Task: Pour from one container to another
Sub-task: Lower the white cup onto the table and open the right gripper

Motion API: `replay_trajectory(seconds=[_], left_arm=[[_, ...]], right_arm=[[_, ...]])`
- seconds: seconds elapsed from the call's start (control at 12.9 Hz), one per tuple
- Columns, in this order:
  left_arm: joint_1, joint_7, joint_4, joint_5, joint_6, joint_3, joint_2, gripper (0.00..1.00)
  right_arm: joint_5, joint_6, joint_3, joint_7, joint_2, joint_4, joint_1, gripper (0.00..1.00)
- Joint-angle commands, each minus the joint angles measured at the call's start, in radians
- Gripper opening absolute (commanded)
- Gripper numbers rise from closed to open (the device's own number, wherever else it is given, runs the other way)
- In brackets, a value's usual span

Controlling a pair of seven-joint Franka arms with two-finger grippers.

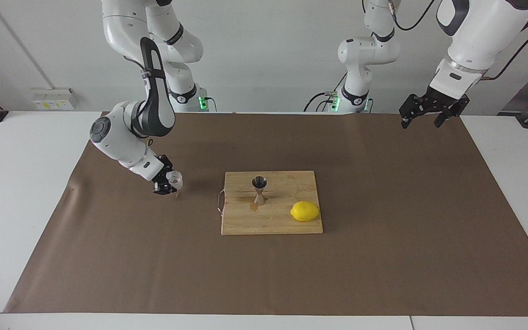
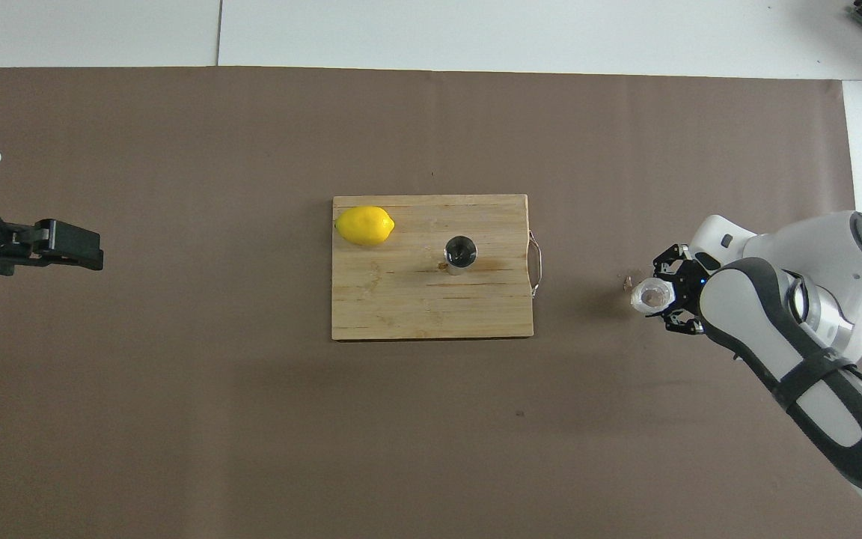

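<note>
**Glass cup held low over the paper, off the cutting board**

Glass cup (image 1: 173,179) sits clamped in the right gripper (image 1: 165,183), low over the brown paper (image 1: 383,256) toward the right arm's end of the table; whether it touches the paper cannot be told. Its mouth is roughly upright. Beside it lies the cutting board (image 1: 282,224), its wire handle on the edge facing the cup. On the board the steel jigger (image 1: 259,190) stands upright near the middle, well apart from the cup, with a lemon (image 1: 305,211) near the board's corner away from the robots. The left gripper (image 1: 429,114) waits with fingers spread and nothing in them, over the paper's edge at the left arm's end.
</note>
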Motion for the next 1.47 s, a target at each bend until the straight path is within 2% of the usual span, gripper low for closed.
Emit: replay_trajectory(seconds=[0.0,0.39,0.7,0.85,0.93,1.08,1.16,1.24,1.39], left_arm=[[0.011,0.007,-0.027,-0.010,-0.007,-0.003,-0.028,1.00],[0.011,0.007,-0.027,-0.010,-0.007,-0.003,-0.026,1.00],[0.011,0.007,-0.027,-0.010,-0.007,-0.003,-0.028,1.00],[0.011,0.007,-0.027,-0.010,-0.007,-0.003,-0.028,1.00],[0.011,0.007,-0.027,-0.010,-0.007,-0.003,-0.028,1.00],[0.011,0.007,-0.027,-0.010,-0.007,-0.003,-0.027,1.00],[0.011,0.007,-0.027,-0.010,-0.007,-0.003,-0.028,1.00],[0.011,0.007,-0.027,-0.010,-0.007,-0.003,-0.028,1.00],[0.011,0.007,-0.027,-0.010,-0.007,-0.003,-0.028,1.00]], right_arm=[[0.033,0.047,0.012,-0.044,0.001,-0.014,-0.015,0.00],[0.051,0.067,0.014,-0.052,0.005,-0.014,-0.001,0.00],[0.120,0.084,0.014,-0.073,0.005,-0.012,0.003,0.00],[0.136,0.092,0.014,-0.092,0.007,-0.014,0.011,0.25],[0.136,0.090,0.014,-0.092,0.007,-0.014,0.011,0.48],[0.136,0.086,0.014,-0.098,0.005,-0.014,0.011,0.58],[0.136,0.081,0.014,-0.098,0.001,-0.012,0.011,0.73],[0.136,0.078,0.014,-0.098,-0.002,-0.012,0.011,1.00],[0.136,0.069,0.014,-0.087,-0.025,-0.008,0.014,1.00]])
